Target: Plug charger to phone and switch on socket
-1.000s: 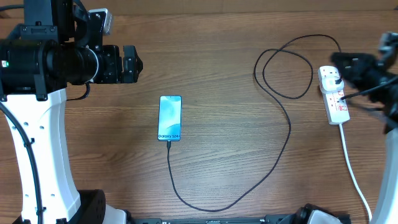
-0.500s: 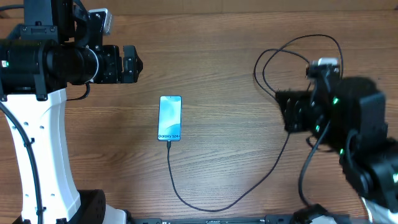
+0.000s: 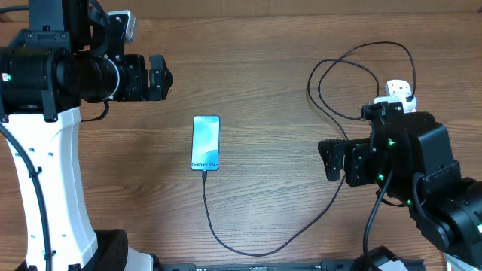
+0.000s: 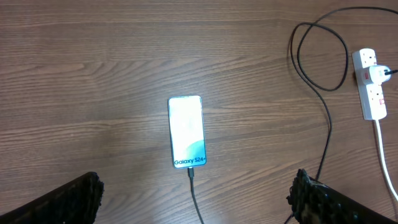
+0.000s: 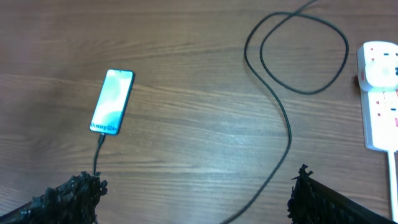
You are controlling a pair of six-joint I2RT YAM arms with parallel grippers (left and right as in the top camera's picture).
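Note:
The phone (image 3: 205, 143) lies flat mid-table, its blue screen lit, with the charger (image 3: 205, 199) plugged into its lower end. It also shows in the left wrist view as phone (image 4: 186, 132) and in the right wrist view as phone (image 5: 112, 102). The thin black charger (image 5: 258, 189) curves along the table and loops up to the white socket (image 4: 372, 87), where a plug sits in the upper outlet. My left gripper (image 3: 160, 77) hovers open, high above the phone's far side. My right gripper (image 3: 331, 159) is open and empty, left of the socket (image 3: 398, 92), which my arm mostly hides.
The socket's thick white cord (image 4: 387, 162) runs toward the front edge at the right. The left arm's white base (image 3: 53, 188) stands at the table's left side. Bare wood lies between the phone and the cable loop (image 3: 346, 83).
My right gripper was shut high above the table by the socket. It has since pulled away to the left and toward the front, and opened wide. The left arm, phone and cable have not moved.

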